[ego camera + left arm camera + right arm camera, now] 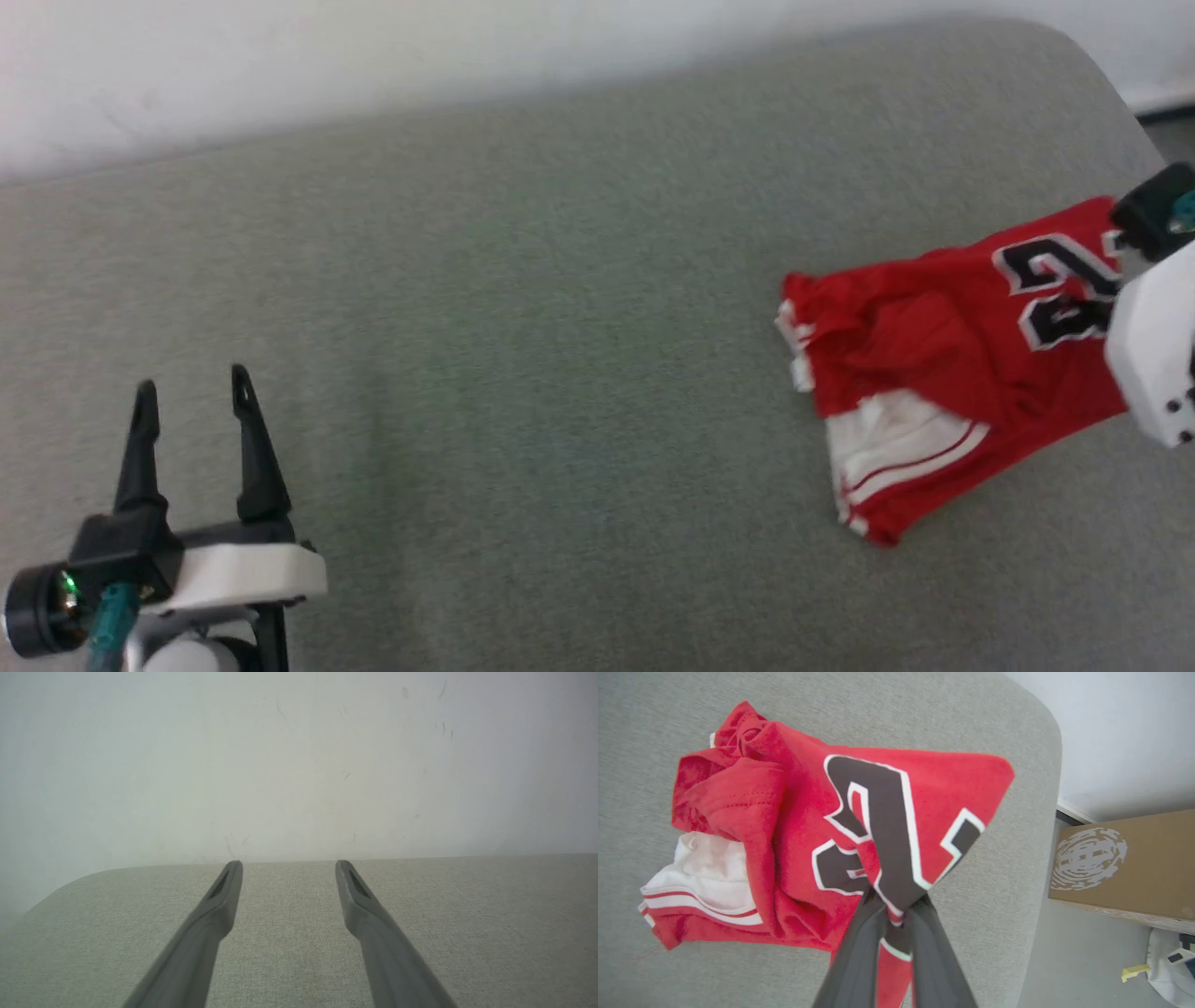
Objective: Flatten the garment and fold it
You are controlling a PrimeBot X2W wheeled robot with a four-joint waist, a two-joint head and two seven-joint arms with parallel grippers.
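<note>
The garment [943,355], a red jersey T-shirt with a white striped sleeve and black white-outlined number lettering, lies crumpled at the right end of the grey fabric surface [523,308]. In the right wrist view the garment [784,826] bunches upward where my right gripper [894,905] is shut on a pinch of its lettered cloth. Only the right arm's pale forearm and dark wrist [1153,308] show in the head view, covering the garment's right edge. My left gripper [191,397] hovers open and empty at the lower left, far from the garment; its fingers [224,891] point at the wall.
The grey surface ends in a rounded corner [1045,732] just right of the garment. Beyond that edge, on the floor, stand a brown cardboard box [1125,863] and a white object [1171,961]. A pale wall [373,56] runs behind the surface.
</note>
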